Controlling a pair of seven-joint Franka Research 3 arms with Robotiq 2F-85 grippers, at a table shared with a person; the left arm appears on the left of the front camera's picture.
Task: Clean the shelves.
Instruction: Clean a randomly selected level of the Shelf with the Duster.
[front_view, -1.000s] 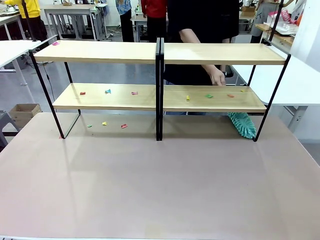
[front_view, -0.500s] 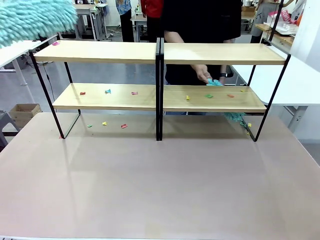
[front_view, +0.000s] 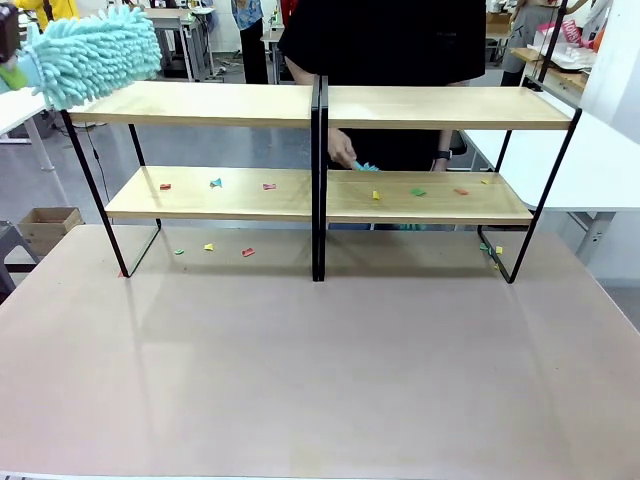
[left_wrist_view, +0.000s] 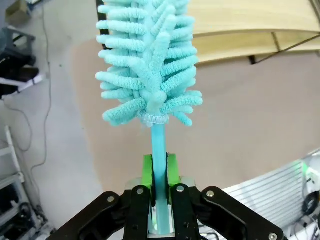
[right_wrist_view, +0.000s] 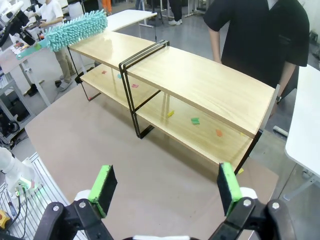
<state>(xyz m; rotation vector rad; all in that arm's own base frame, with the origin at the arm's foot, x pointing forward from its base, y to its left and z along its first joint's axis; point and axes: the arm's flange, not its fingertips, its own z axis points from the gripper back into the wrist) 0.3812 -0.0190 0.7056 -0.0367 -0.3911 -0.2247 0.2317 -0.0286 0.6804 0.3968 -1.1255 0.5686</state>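
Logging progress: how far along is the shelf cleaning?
Done: the light-wood top boards look bare. In hand: the left gripper holds a fluffy teal duster over the top-left end; a person's hand is at the lower right board. Left: coloured scraps on both lower boards and the brown table.

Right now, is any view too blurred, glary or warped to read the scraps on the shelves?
Front view: even light, sharp, faint sheen on the table, scraps on the shelves readable. Left wrist view: duster crisp, board edges bowed by the wide lens. Right wrist view: shelves slightly curved, scraps small but visible, no glare.
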